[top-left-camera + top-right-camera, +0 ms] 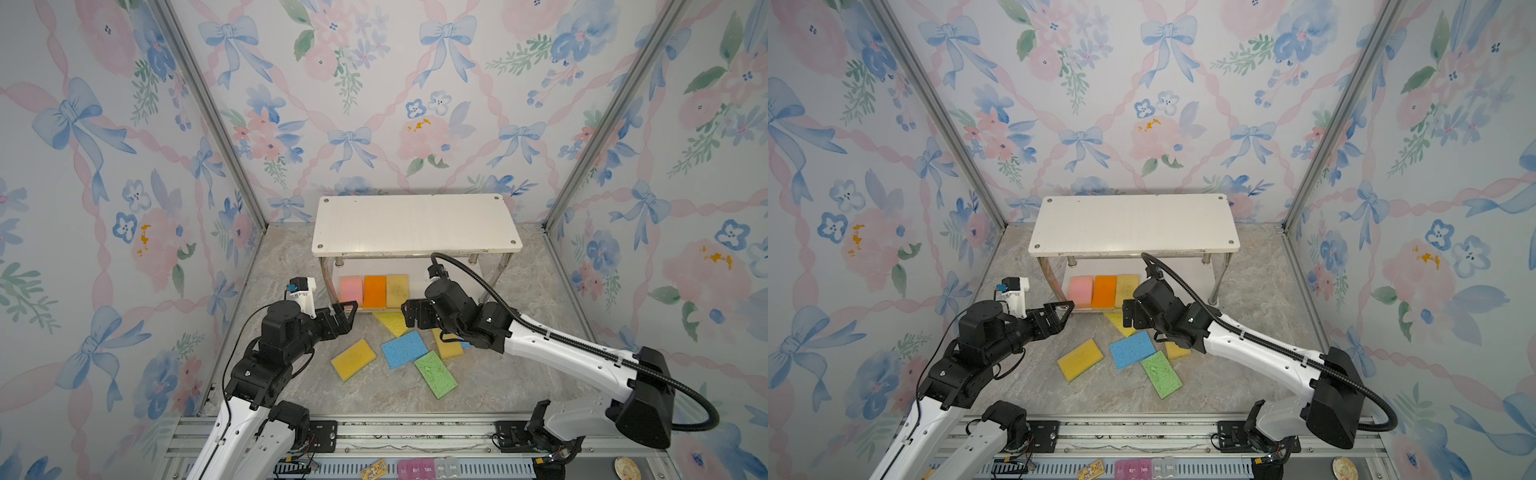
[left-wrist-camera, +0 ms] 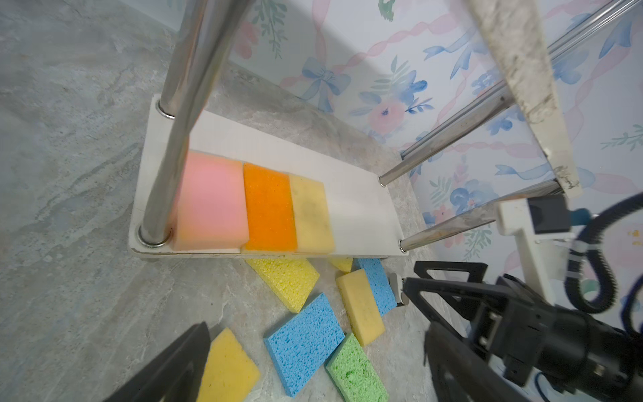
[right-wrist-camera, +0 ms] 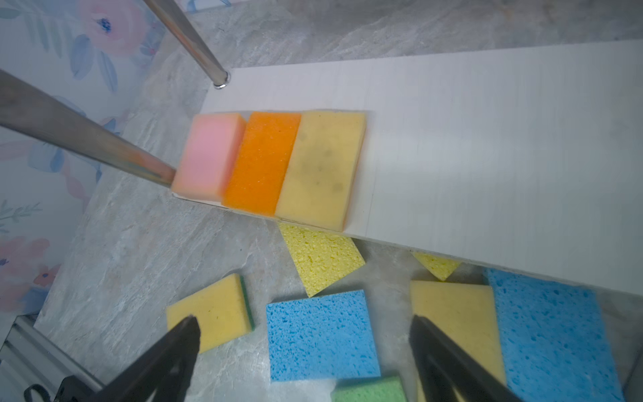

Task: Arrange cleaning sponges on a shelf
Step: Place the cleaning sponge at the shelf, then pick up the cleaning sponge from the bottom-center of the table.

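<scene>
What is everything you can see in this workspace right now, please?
Shelf: one, white boards, metal legs, at the back.
Pink sponge: one, pink, lower board, row's end.
Orange sponge: one, orange, lower board, mid-row.
Mustard sponges: three, mustard; one on lower board, two on floor.
Bright yellow sponges: two, yellow, floor, partly under the shelf.
Blue sponges: two, blue, floor; one partly under a mustard one.
Green sponge: one, green, floor, nearest front.
Small boxes: a row, pink and clear, front rail.
Left gripper: one, black, open, empty, by the shelf's front leg.
Right gripper: one, black, open, empty, over the floor sponges.
</scene>
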### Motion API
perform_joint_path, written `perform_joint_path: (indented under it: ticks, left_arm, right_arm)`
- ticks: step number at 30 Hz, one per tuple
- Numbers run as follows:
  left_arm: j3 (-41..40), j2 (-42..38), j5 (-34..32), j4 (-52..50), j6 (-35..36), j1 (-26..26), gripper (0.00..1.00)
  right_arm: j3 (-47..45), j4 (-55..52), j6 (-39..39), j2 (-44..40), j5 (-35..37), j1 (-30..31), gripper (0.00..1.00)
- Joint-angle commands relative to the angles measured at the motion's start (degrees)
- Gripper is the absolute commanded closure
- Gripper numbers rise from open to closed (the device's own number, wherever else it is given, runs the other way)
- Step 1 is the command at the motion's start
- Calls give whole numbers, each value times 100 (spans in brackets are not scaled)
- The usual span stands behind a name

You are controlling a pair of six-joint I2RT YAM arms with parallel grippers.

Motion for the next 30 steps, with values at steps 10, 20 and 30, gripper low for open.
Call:
perform_joint_path:
  ticks: [10,20,30]
  left_arm:
    - [176,569,200,50,-282,-38,2]
    - [-140,1433,-105,542,-1013,-1233,2]
    - [-541,1780,-85,1019,-1372,-1566,2]
  right_arm:
    - [-800,-593,-467,-758,-816,-500,3]
    - [-1598,-1506,-566,-1440,-2426,-1027,3]
    - [-1338,-2354,-699,-252,-2115,-198,3]
